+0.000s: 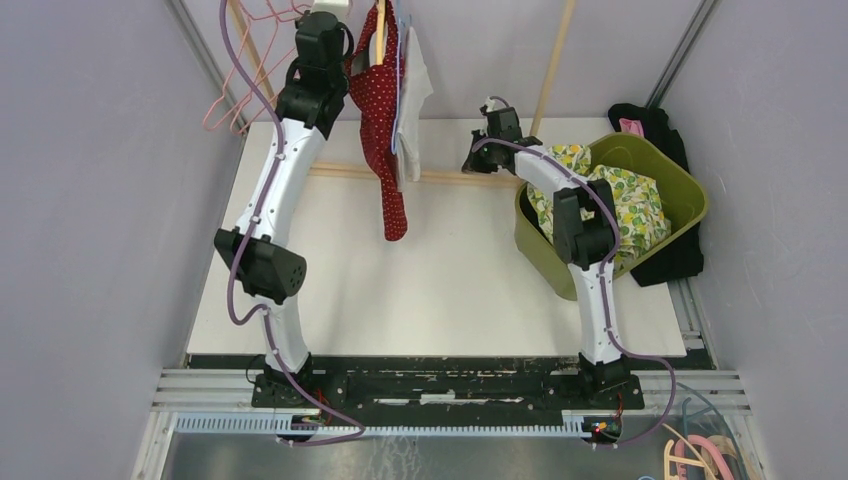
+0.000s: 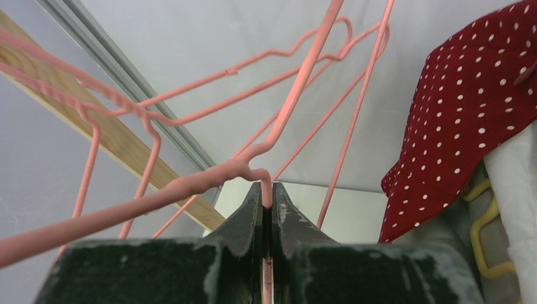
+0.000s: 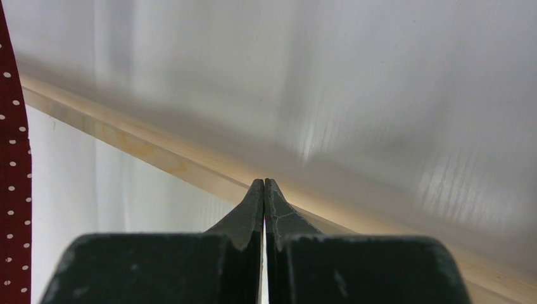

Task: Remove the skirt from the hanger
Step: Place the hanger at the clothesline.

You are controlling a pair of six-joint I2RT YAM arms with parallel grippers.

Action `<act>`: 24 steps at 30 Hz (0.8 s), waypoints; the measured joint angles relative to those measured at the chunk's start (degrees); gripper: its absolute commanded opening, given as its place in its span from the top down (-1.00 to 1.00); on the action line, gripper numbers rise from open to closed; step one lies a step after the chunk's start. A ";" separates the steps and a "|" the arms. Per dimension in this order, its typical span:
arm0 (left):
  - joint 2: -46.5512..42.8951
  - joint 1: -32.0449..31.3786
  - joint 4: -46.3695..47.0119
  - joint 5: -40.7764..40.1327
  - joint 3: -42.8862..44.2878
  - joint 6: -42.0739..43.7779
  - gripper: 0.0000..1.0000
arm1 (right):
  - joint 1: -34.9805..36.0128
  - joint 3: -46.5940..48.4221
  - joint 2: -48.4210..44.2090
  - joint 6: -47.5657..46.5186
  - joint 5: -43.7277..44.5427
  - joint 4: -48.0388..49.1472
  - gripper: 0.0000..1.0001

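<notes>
A dark red skirt with white polka dots [image 1: 385,120] hangs at the back middle, next to a white garment [image 1: 412,100]. It also shows in the left wrist view [image 2: 468,114], over a yellow hanger [image 2: 484,215]. My left gripper [image 2: 267,190] is raised at the back left [image 1: 322,30], just left of the skirt, and is shut on the wire of a pink hanger [image 2: 190,183] that carries no cloth. My right gripper [image 3: 264,182] is shut and empty, low near the back wall [image 1: 495,108], to the right of the skirt.
More pink wire hangers [image 1: 230,100] hang at the back left. A green basket [image 1: 690,190] with a leaf-patterned cloth [image 1: 625,200] stands at the right on a black cloth [image 1: 660,125]. A wooden rail [image 1: 450,177] lies along the table's back edge.
</notes>
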 measured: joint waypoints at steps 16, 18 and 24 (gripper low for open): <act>-0.07 1.97 -1.64 0.07 0.79 0.28 0.94 | 0.83 -3.10 -2.73 -2.32 -1.36 -2.60 0.99; -0.20 1.90 -1.68 0.07 0.85 0.28 0.94 | 0.72 -3.10 -2.73 -2.29 -1.57 -2.64 0.99; -0.31 1.68 -1.66 0.02 0.85 0.31 0.94 | 0.37 -2.82 -2.82 -2.29 -2.93 -3.15 0.99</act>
